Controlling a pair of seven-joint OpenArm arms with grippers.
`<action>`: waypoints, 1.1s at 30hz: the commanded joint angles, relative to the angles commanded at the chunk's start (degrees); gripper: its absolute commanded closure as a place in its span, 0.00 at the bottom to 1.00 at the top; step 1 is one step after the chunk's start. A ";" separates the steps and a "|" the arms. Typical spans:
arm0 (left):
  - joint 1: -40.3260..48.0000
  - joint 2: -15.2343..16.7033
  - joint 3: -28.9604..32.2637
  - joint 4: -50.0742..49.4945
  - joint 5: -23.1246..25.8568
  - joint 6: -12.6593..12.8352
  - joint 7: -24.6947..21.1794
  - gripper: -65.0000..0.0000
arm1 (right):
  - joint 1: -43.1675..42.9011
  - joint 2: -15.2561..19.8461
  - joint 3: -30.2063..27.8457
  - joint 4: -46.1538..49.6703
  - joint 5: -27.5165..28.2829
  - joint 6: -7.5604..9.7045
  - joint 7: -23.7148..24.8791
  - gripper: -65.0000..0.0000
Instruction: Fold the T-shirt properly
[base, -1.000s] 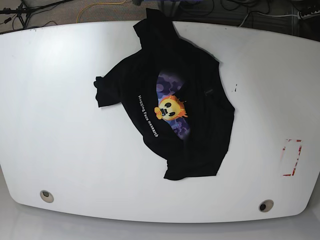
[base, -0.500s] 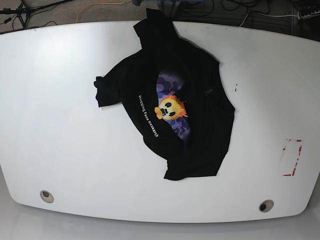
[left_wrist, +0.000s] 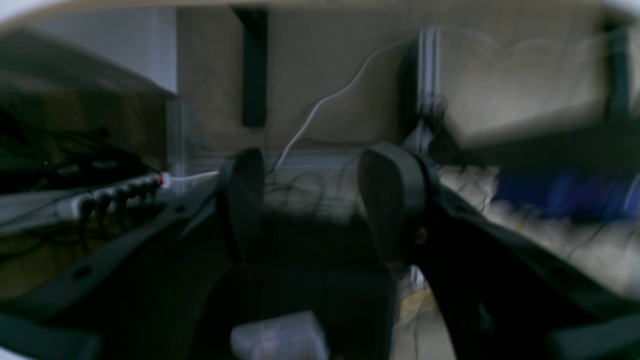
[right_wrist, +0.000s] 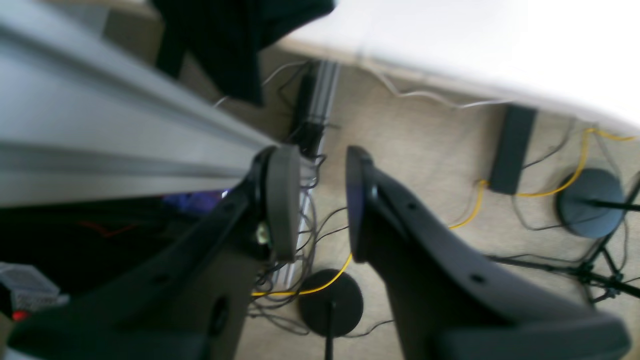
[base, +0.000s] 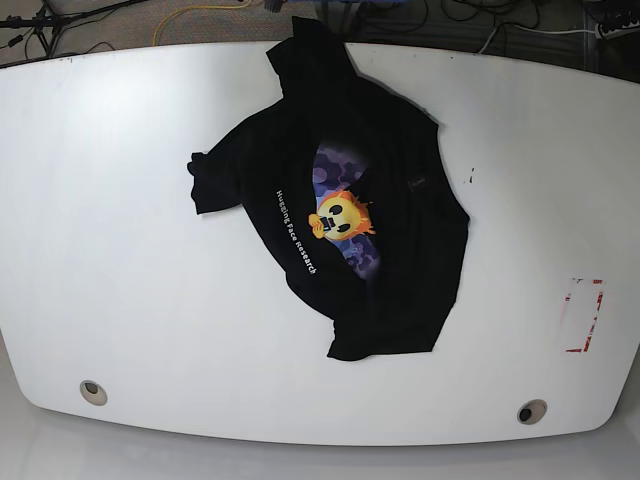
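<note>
The black T-shirt (base: 350, 200) lies crumpled and slanted on the white table (base: 130, 250), its yellow emoji print and white lettering facing up, one end hanging over the far edge. A dark part of the T-shirt (right_wrist: 235, 35) hangs over the table edge in the right wrist view. Neither gripper shows in the base view. My left gripper (left_wrist: 312, 195) is open with nothing between its fingers, pointing at the floor and cables. My right gripper (right_wrist: 320, 200) is open too, empty, below the table edge.
A red-outlined mark (base: 582, 315) sits near the table's right edge. Two round holes (base: 93, 391) (base: 530, 411) lie near the front edge. Cables, a power strip (left_wrist: 100, 200) and round stand bases (right_wrist: 330, 302) lie on the floor beyond the table.
</note>
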 joint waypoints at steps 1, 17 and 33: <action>-0.08 -0.06 -0.20 0.32 -0.53 0.04 0.04 0.50 | 0.05 -0.11 0.11 0.13 0.05 0.01 0.05 0.77; -4.56 -0.66 -4.73 4.97 -5.71 -0.05 1.64 0.52 | 1.68 -1.70 0.49 1.78 -0.21 -0.20 0.24 0.76; -12.58 -1.39 -1.79 1.42 -0.65 -0.14 -0.20 0.52 | 7.29 1.61 -0.48 5.84 -1.04 -0.24 -1.19 0.76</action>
